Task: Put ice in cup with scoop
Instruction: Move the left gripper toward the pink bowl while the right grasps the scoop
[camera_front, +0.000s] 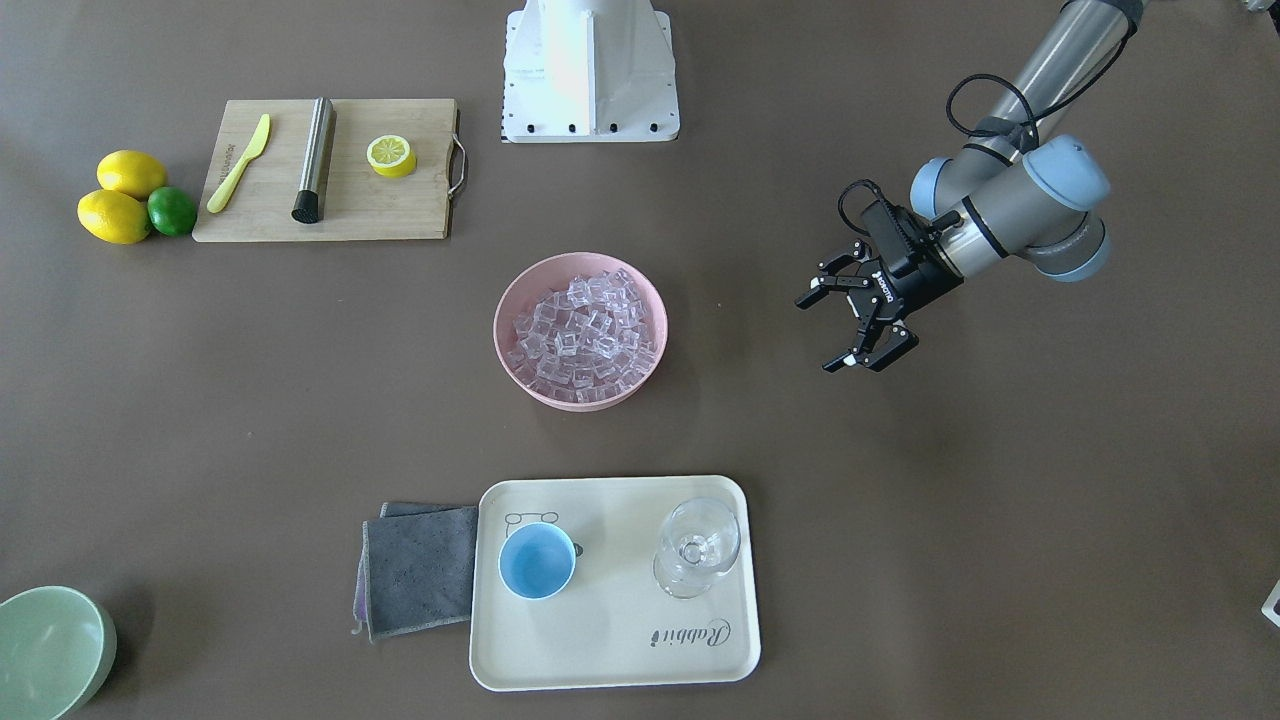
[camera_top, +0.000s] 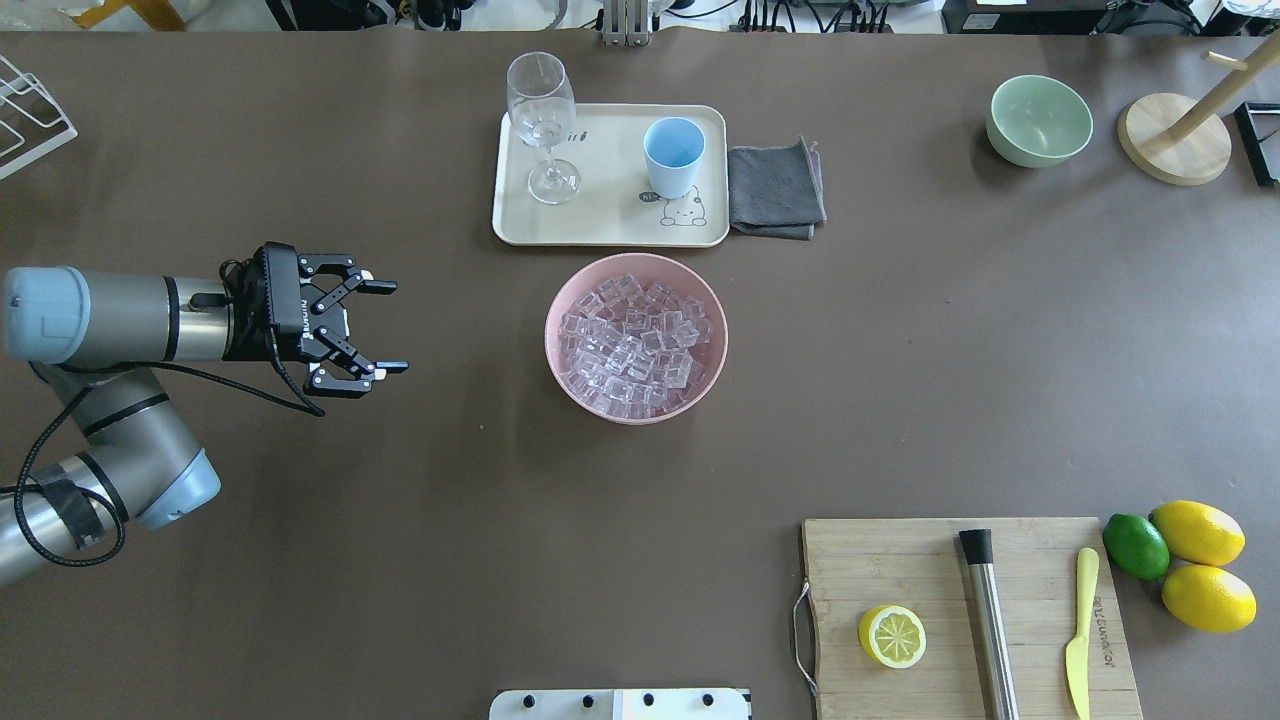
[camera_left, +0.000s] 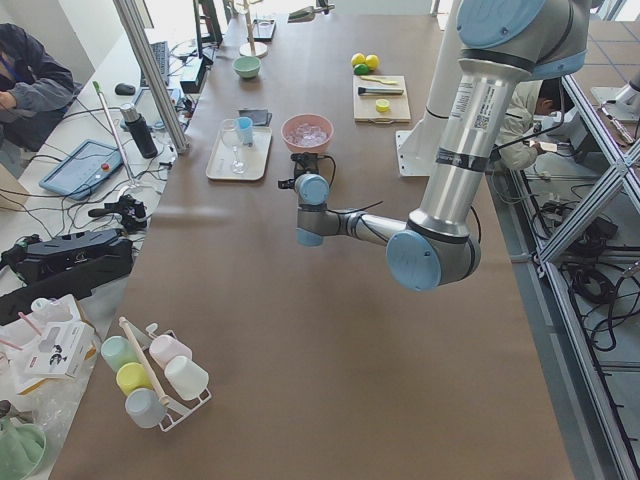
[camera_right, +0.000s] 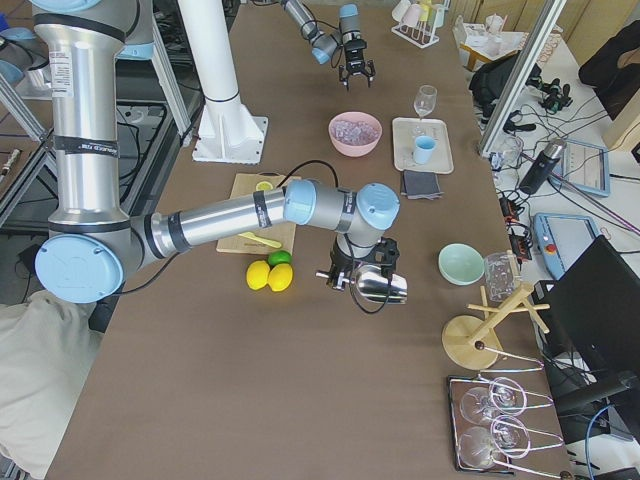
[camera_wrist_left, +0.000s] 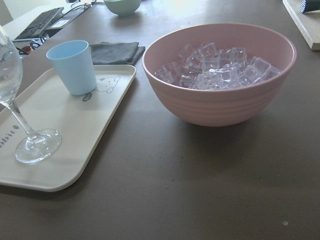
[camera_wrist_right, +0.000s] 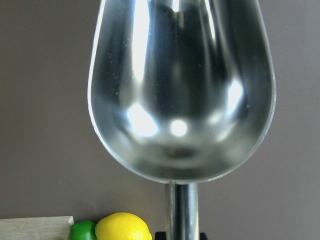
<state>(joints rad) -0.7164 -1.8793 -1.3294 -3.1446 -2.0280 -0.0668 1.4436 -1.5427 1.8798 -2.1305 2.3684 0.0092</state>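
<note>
The ice (camera_top: 635, 340) is heaped in a pink bowl (camera_top: 700, 385) at the table's middle. The light-blue cup (camera_top: 673, 150) stands upright and empty on a cream tray (camera_top: 600, 225) beyond the bowl; it also shows in the left wrist view (camera_wrist_left: 73, 65). My left gripper (camera_top: 398, 328) is open and empty, above the table to the left of the bowl and pointing at it. My right gripper (camera_right: 358, 272) is shut on the handle of the steel scoop (camera_wrist_right: 180, 85). The scoop's trough is empty, and it sits low over the table near the lemons (camera_right: 268, 276).
A stemmed glass (camera_top: 541, 120) stands on the tray left of the cup. A grey cloth (camera_top: 775, 188) lies by the tray. A green bowl (camera_top: 1040, 120) and a wooden stand (camera_top: 1175, 140) are far right. A cutting board (camera_top: 965, 615) holds a lemon half, a steel rod and a yellow knife.
</note>
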